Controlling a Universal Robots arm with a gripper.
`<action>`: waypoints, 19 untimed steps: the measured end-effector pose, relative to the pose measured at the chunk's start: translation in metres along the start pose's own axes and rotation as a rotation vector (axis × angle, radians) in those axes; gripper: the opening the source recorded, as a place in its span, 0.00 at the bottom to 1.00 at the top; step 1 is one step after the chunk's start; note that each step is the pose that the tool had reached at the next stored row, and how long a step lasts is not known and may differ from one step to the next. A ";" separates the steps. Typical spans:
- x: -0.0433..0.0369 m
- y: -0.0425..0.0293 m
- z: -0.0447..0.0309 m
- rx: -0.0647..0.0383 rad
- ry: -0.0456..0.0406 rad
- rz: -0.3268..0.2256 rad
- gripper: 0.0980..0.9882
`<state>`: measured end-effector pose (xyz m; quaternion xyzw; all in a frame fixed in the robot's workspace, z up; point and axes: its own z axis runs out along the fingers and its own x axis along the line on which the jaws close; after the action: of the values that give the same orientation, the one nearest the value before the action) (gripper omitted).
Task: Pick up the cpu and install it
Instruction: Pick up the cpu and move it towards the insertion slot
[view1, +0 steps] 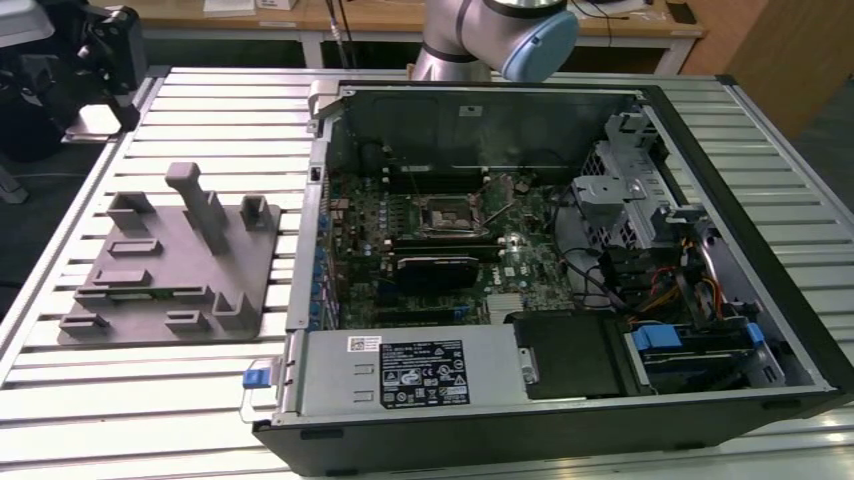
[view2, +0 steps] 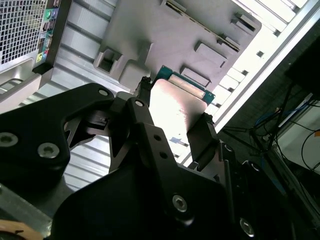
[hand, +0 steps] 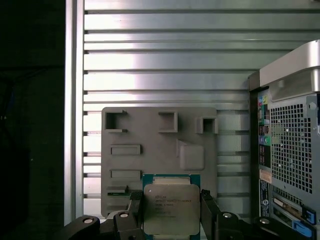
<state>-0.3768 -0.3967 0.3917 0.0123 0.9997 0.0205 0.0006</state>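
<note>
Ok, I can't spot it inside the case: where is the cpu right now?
In both wrist views the cpu sits between the fingers of the gripper, over the grey tray that lies beside the computer case.

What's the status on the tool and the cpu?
Tool shut on the cpu, above the grey fixture plate. Cpu held flat, metal top showing. Motherboard socket in the open case looks unoccupied.

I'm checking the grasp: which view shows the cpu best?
The first wrist view: the cpu faces the camera, gripped by the tool. The second wrist view shows it slanted under glare. The exterior view shows the open case.
</note>
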 end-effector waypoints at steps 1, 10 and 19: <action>-0.0003 0.0000 -0.0003 0.000 0.0002 0.000 0.50; -0.0048 0.0002 -0.0011 0.000 0.0002 0.000 0.50; -0.0057 0.0004 -0.0070 0.000 0.0000 0.000 0.50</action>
<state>-0.3711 -0.3968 0.3987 0.0123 0.9997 0.0205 0.0006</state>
